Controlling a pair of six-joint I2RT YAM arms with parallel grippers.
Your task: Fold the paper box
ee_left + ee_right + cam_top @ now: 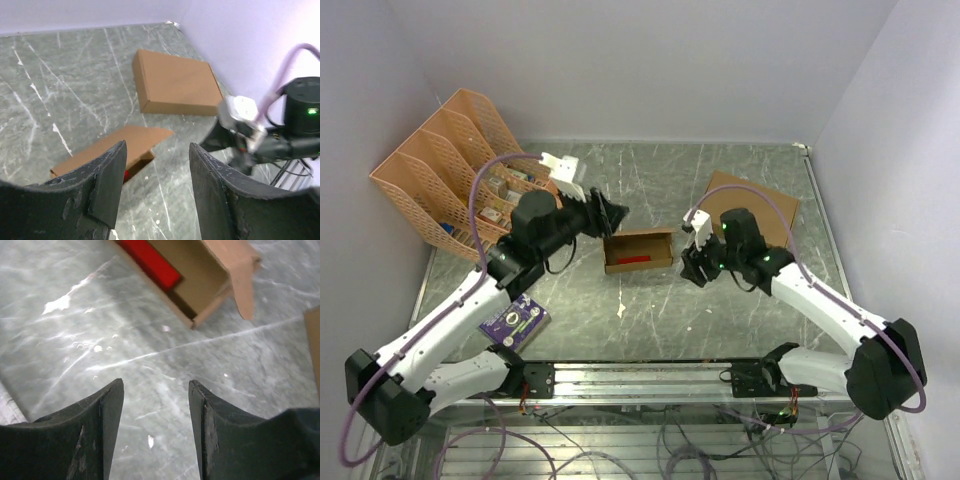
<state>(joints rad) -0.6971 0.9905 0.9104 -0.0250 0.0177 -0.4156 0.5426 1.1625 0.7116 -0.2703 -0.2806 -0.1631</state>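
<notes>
The paper box lies in the middle of the table as a small narrow brown tray, open at the top, with a red object inside. In the left wrist view the paper box shows partly behind the left finger. My left gripper hovers just left of the box and behind it, open and empty. My right gripper hangs just right of the box, open, with only table between its fingers. The right wrist view has the box's end and the red object ahead of the jaws.
A larger, wider brown cardboard box lies flat at the back right, also seen as the closed box. An orange file rack stands at the back left. A purple packet lies near the left arm's base.
</notes>
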